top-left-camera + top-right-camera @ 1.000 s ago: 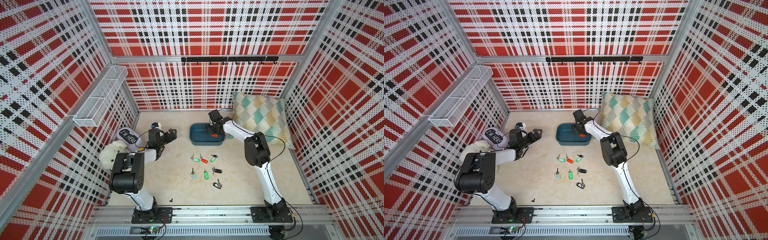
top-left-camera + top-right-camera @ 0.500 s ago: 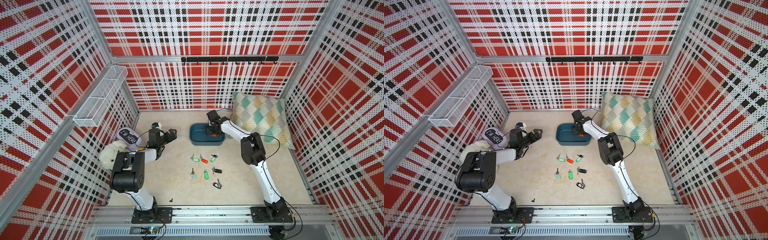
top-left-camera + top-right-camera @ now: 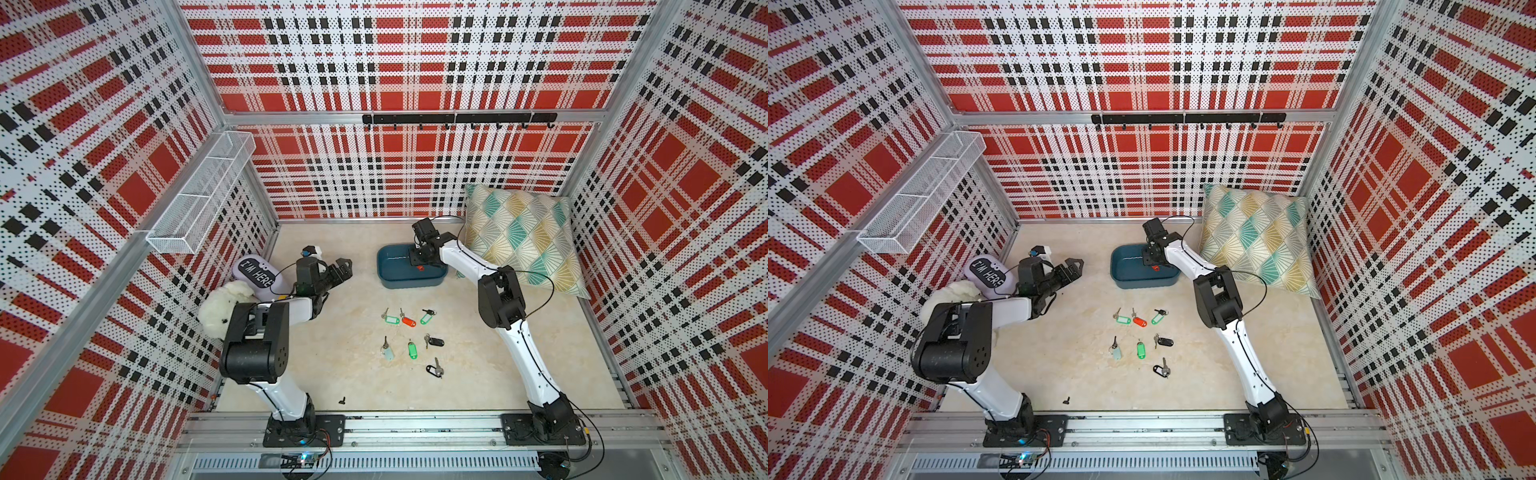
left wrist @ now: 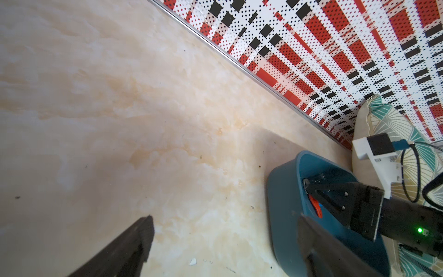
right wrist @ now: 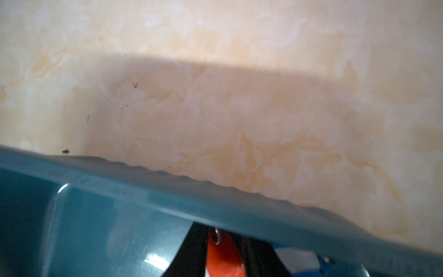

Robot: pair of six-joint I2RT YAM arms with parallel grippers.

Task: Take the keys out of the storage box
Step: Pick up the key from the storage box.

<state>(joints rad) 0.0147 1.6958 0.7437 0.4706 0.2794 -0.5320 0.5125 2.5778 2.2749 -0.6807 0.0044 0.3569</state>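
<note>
blurry red key tag (image 5: 223,256), half behind the storage box (image 5: 215,206) rim

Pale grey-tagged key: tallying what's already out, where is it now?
In both top views the small silver key with the pale grey plastic tag lies on the beige floor, outside the teal plastic tub, just left of a green-tagged silver key.

The teal storage box (image 3: 409,283) sits upright on the bench (image 3: 332,365), one red-tagged key (image 5: 223,254) inside. Seven more keys (image 3: 412,350), tagged green, red, black or pale, lie scattered near its robot-facing side.
</note>
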